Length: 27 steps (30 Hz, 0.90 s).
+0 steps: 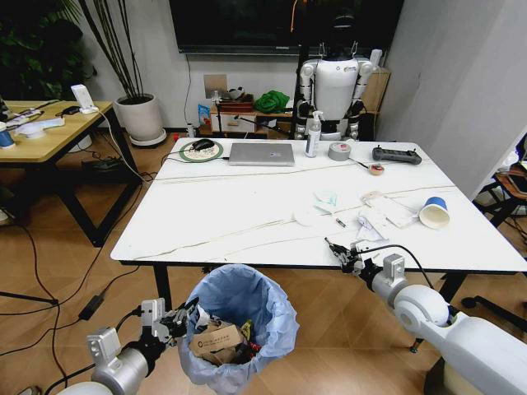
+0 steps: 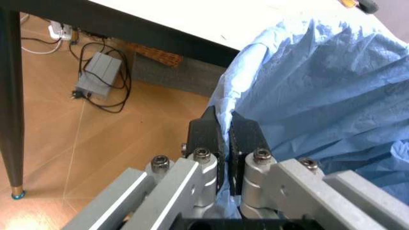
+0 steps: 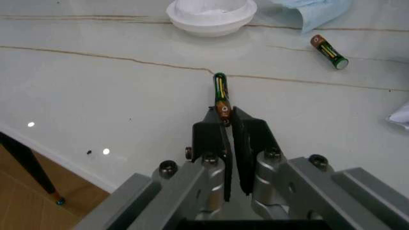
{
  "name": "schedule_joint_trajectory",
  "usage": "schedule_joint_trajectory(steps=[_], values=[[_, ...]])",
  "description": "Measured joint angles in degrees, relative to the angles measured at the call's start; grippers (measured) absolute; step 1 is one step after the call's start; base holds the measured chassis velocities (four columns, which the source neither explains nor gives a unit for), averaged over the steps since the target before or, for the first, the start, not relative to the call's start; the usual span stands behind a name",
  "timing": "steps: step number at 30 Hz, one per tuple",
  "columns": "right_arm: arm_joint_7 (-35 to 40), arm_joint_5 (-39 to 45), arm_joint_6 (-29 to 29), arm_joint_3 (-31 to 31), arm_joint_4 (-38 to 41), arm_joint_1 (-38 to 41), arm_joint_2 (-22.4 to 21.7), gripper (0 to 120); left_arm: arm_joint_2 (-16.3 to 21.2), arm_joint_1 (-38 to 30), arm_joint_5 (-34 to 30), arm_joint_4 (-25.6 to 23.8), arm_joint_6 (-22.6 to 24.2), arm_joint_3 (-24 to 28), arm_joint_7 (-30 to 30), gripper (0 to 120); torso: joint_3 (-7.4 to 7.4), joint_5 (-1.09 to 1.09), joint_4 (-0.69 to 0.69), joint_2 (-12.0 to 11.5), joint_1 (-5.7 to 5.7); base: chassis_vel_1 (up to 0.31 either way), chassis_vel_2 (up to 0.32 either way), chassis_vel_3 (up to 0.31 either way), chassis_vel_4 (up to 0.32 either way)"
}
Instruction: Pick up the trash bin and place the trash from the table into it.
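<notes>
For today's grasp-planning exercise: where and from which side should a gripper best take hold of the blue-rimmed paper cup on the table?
Probably the cup wall near the rim. The paper cup lies tipped on its side at the table's right edge, mouth facing the robot. Come from above, fingers astride the round wall; the right gripper is nearest, but shut on a battery.

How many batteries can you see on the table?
2. One battery is pinched at its end by the right gripper near the table's front edge; the other battery lies farther in, beside blue tissue. More may hide under paper.
</notes>
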Motion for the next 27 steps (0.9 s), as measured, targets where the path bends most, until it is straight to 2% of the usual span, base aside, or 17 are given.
schedule_joint_trajectory(steps=[9,14,17,19,24,27], values=[[-0.4,2.4,0.7,0.7,1.7,2.3,0.5,1,-0.1,-1.0,0.0,0.3,0.0,0.8,-0.1,0,0.00,0.01,0.01,0.0,0.00,0.000,0.000,0.000,0.000],[-3.4,3.8,3.0,2.2,6.6,1.5,-2.2,1,-0.3,-1.6,-0.1,0.7,0.0,1.4,-0.2,0,0.00,-0.02,0.02,0.0,0.00,0.000,0.000,0.000,0.000],[-12.4,2.2,7.1,3.7,12.0,-2.2,-5.8,1,-0.2,-2.5,-0.4,0.8,0.0,1.8,-0.3,0,0.00,0.01,-0.01,0.0,0.00,0.000,0.000,0.000,0.000],[-14.3,1.4,7.8,4.0,12.9,-2.9,-6.4,1,-0.2,-2.6,-0.5,0.8,0.0,1.9,-0.3,0,0.00,0.00,-0.01,0.0,0.00,0.000,0.000,0.000,0.000],[-29.0,-7.2,12.9,6.8,16.1,-8.8,-9.7,1,0.0,-3.7,-1.0,1.1,0.2,2.7,-0.7,0,0.00,0.00,0.00,0.0,-0.01,0.000,0.000,0.000,0.000],[-31.6,-8.9,13.8,7.6,16.8,-10.1,-10.4,1,0.3,-4.2,-1.4,1.3,0.3,2.9,-0.9,0,0.00,0.01,-0.01,0.0,-0.01,0.000,0.000,0.000,0.000]])
